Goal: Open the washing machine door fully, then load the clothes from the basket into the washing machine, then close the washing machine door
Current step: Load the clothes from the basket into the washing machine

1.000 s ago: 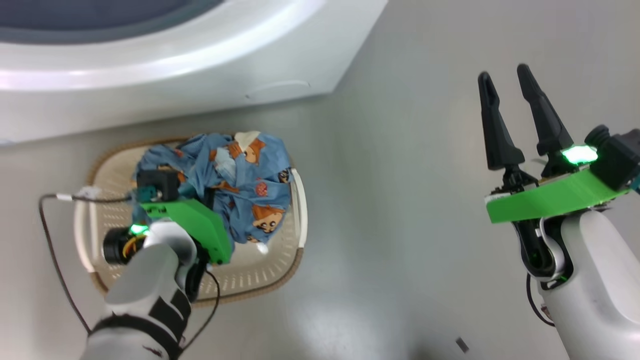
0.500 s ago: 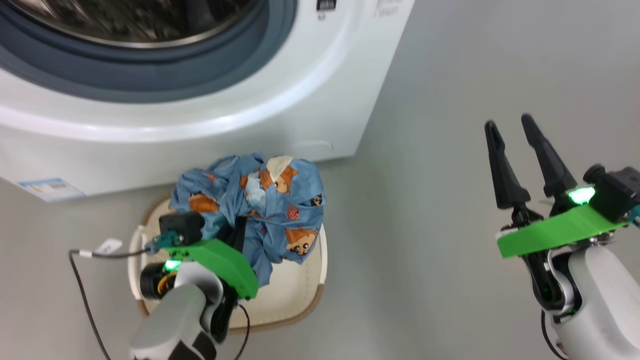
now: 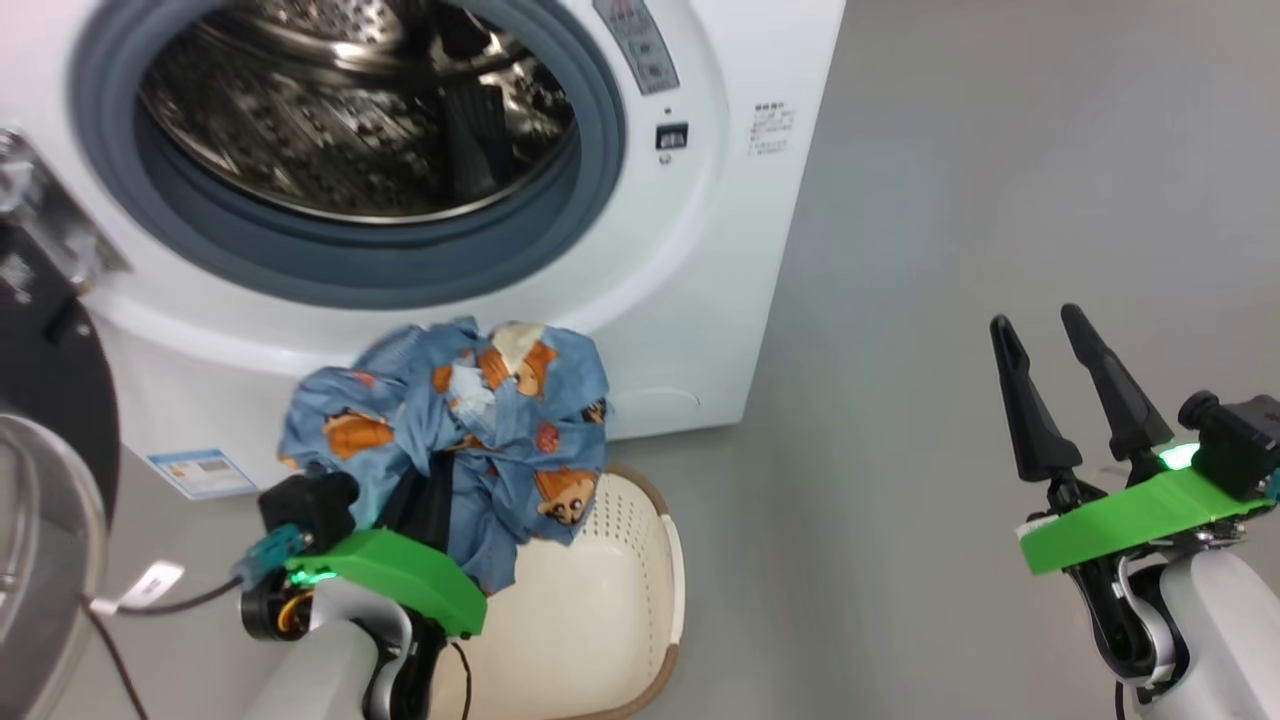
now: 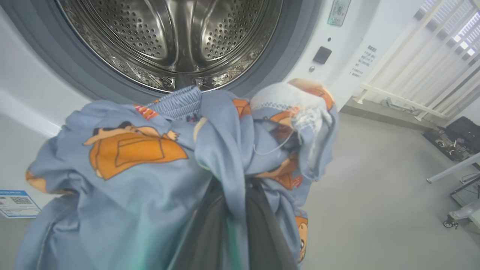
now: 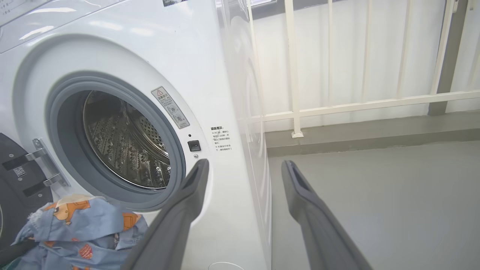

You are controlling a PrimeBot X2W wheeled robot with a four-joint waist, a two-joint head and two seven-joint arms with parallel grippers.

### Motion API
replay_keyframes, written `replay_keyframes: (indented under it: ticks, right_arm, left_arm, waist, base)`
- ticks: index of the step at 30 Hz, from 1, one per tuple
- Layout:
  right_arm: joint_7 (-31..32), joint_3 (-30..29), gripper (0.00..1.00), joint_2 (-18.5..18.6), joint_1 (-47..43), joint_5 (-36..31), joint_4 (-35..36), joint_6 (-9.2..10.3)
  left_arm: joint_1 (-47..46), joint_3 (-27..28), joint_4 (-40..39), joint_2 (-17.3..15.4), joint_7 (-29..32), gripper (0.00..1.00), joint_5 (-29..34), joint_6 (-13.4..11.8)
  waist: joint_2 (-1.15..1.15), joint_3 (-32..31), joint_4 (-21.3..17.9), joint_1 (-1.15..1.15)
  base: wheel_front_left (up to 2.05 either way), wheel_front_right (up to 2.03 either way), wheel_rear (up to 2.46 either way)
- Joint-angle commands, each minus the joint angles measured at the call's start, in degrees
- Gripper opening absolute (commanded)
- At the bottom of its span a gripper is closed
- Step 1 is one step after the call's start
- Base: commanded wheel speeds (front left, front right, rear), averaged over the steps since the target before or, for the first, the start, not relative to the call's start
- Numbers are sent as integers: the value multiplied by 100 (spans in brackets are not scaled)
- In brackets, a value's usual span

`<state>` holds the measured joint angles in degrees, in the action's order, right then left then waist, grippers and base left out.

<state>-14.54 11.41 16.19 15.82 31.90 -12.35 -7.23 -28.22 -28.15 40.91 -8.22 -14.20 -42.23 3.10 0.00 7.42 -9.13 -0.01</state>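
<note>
Washing machine (image 3: 720, 300): white, drum facing us.
Door (image 3: 45, 420): open, at our left.
Basket (image 3: 625, 600): on the floor.
Clothes (image 3: 470, 420): bunched above the basket, before the machine.
Left gripper (image 4: 234, 225): pinching the clothes.
Right gripper (image 3: 1036, 325): fingers spread, off right.

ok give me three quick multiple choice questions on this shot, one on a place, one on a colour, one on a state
1. Where are the clothes?
A. folded on a shelf
B. lifted in the left gripper, before the washing machine
C. spread flat on the floor

2. What colour is the gasket around the drum?
A. grey
B. red
C. yellow

3. How is the right gripper?
A. shut on fabric
B. shut on a cable
C. open and empty

B: the bundle hangs from the left gripper above the basket.
A: a grey ring circles the steel drum.
C: its fingers stand apart with nothing between.
</note>
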Motion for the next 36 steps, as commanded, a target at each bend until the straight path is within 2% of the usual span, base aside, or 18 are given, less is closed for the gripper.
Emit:
replay_keyframes:
  ticks: [1, 8, 15, 26, 36]
  right_arm:
    - [-46, 88, 100, 113, -74, 37, 108, -25]
    - [-46, 134, 100, 187, -247, 57, 73, -25]
    - [-46, 244, 100, 195, -246, 74, 41, -25]
    - [-46, 423, 100, 224, -56, 115, 18, -25]
    - [-46, 551, 100, 170, 222, 134, 96, -25]
  left_arm:
    - [90, 265, -341, -151, -78, 0, 100, -66]
    - [595, 567, -1316, -221, -79, 0, 288, -301]
    - [730, 594, -1908, -326, -7, 0, 352, -517]
    - [511, 601, -2055, -391, 79, 0, 408, -664]
    - [-536, 686, -1496, -417, 187, 0, 404, -556]
  waist:
    - [0, -208, 92, 1]
    - [0, -378, 144, 1]
    - [0, -348, 136, 1]
    - [0, -227, 39, 1]
    - [0, 163, -162, 1]
  base:
    - [0, 0, 0]
    - [0, 0, 0]
    - [0, 0, 0]
    - [0, 0, 0]
    - [0, 0, 0]
